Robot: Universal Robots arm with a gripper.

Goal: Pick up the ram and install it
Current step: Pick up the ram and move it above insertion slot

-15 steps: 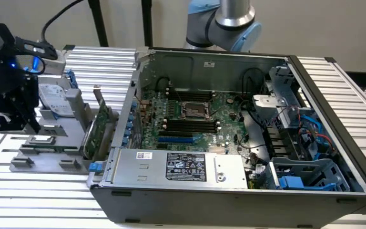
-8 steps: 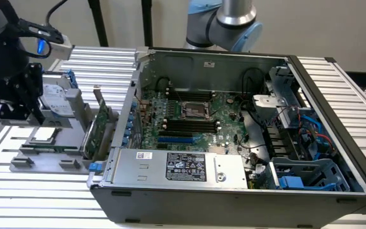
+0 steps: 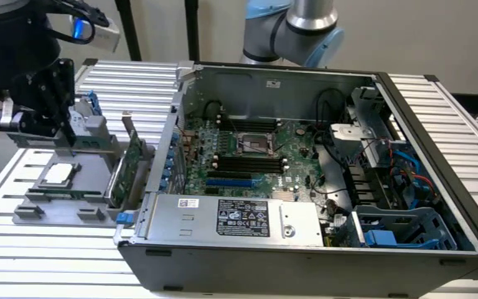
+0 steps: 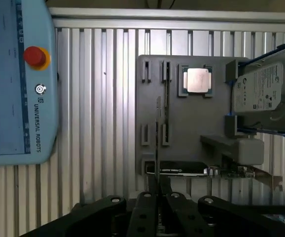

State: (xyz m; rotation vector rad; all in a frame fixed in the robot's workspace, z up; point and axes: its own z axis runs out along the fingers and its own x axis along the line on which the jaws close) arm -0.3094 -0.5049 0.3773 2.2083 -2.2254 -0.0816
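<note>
- Between the black fingers of the gripper, the ram is held edge-on, and the jaws are closed around its middle.
- Out from the fingertips, the ram shows as a thin strip above the grey fixture. It runs just beside the fixture's long narrow slot, not in it.
- Past that, a processor lies flat in its recess. A hard drive sits beside it, and an expansion card stands at the fixture's edge.
- Farther off, toward the exterior view's right, the open computer case rests on the slatted table. Its black memory slots are well apart from the ram.
</note>
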